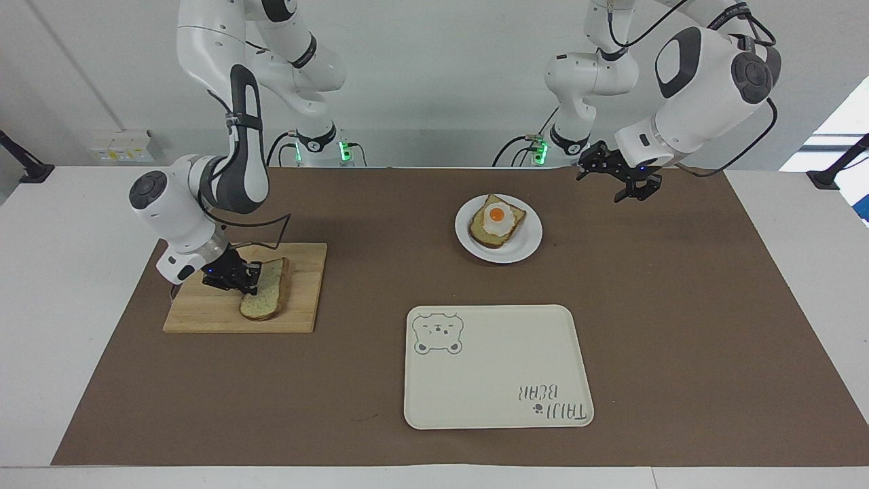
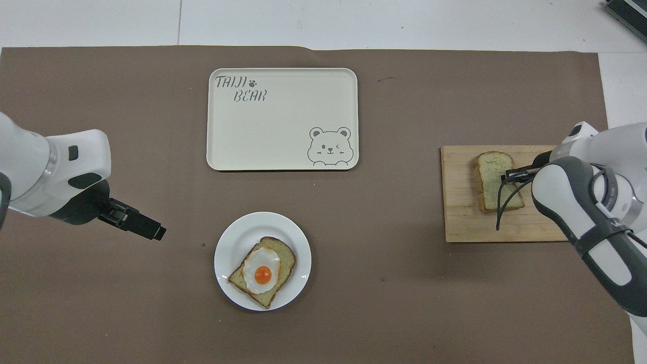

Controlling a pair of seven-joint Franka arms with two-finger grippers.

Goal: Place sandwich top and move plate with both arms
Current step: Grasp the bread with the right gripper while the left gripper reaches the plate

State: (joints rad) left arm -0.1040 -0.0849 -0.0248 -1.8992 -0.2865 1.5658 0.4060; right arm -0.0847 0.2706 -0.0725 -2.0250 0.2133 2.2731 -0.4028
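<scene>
The right gripper [image 1: 248,278] is down on the wooden cutting board [image 1: 204,316] at the right arm's end of the desk, its jaws pinching one long edge of the sandwich top [image 1: 266,297]. The opposite edge is sitting slightly raised, the slice tilting off the board.

The slice is looking light and soft (bread like this will likely sag or tear if squeezed hard), so a gentle grip by the crust edge seems the sensible hold, with the flat side kept level on the way over.

The plate [image 1: 526,246] is sitting near the middle of the desk, well apart from the board and nearer to the robots than the cream tray [image 1: 499,401]; it is carrying the egg-topped bread slice [image 1: 497,221]. The plate is looking stiff and smooth, probably slippery at the rim, so taking it at two sides should steady it.

The left gripper [image 1: 621,182] is hovering with jaws spread over the brown mat [image 1: 679,305] beside the plate, toward the left arm's end, touching nothing.
</scene>
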